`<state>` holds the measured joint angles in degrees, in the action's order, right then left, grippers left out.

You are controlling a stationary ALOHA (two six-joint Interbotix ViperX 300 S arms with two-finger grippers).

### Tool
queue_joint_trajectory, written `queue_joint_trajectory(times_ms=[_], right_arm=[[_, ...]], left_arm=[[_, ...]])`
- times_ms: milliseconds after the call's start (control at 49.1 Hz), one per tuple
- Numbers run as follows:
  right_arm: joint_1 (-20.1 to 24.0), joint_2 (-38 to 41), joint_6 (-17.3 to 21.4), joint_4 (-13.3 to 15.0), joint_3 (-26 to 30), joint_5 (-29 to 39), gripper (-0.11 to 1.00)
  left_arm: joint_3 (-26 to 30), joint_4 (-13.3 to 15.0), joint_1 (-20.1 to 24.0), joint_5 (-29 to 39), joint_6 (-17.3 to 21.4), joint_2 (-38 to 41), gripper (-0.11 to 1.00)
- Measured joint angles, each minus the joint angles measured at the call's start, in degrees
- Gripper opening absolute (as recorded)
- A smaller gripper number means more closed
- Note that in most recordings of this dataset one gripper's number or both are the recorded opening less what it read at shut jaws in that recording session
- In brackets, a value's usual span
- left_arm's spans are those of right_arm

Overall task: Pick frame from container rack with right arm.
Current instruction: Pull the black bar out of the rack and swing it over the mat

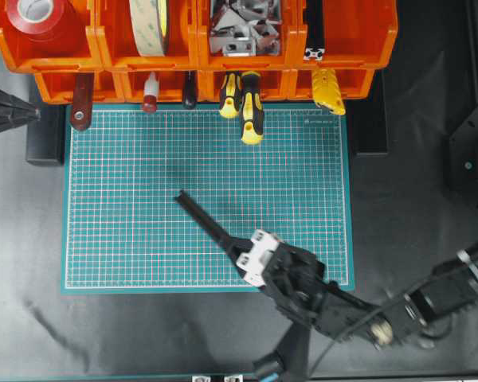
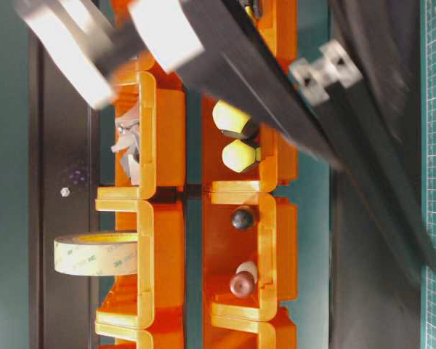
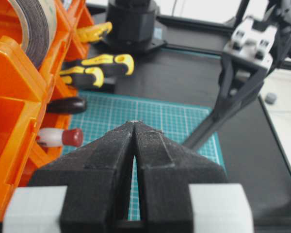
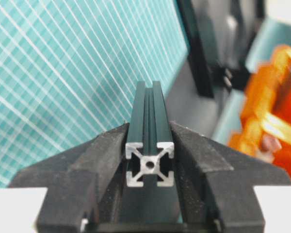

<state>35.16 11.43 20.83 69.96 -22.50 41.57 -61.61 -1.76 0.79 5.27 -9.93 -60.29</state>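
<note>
- The right gripper [image 4: 149, 160] is clamped on the frame [image 4: 149, 127], its 2 fingers [image 4: 104, 155] pressing the grooved sides just behind the square slotted end.
- In the overhead view the frame [image 1: 203, 219] sticks out of the right gripper [image 1: 237, 255] diagonally over the green mat [image 1: 143, 199], well apart from the container rack [image 1: 195, 48].
- A second black bar [image 1: 314, 32] stands in the rack's bin nearest the right arm.
- The left gripper [image 3: 135, 127] has its fingertips pressed together, holding nothing, beside the rack [image 3: 14, 97].
- 2 yellow-black screwdrivers [image 1: 251, 103] poke out of the lower tier.
</note>
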Motion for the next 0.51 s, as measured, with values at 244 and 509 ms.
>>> queue_joint_trajectory(times_ms=[244, 509], right_arm=[[-4.0, 5.5, -1.1, 0.0, -0.1, -3.3, 0.25], [-4.8, 6.4, -1.4, -3.3, 0.7, -3.3, 0.25]], left_arm=[[0.1, 0.0, 0.4, 0.0, 0.0, -0.5, 0.0], [0.1, 0.0, 0.4, 0.0, -0.1, -1.8, 0.0]])
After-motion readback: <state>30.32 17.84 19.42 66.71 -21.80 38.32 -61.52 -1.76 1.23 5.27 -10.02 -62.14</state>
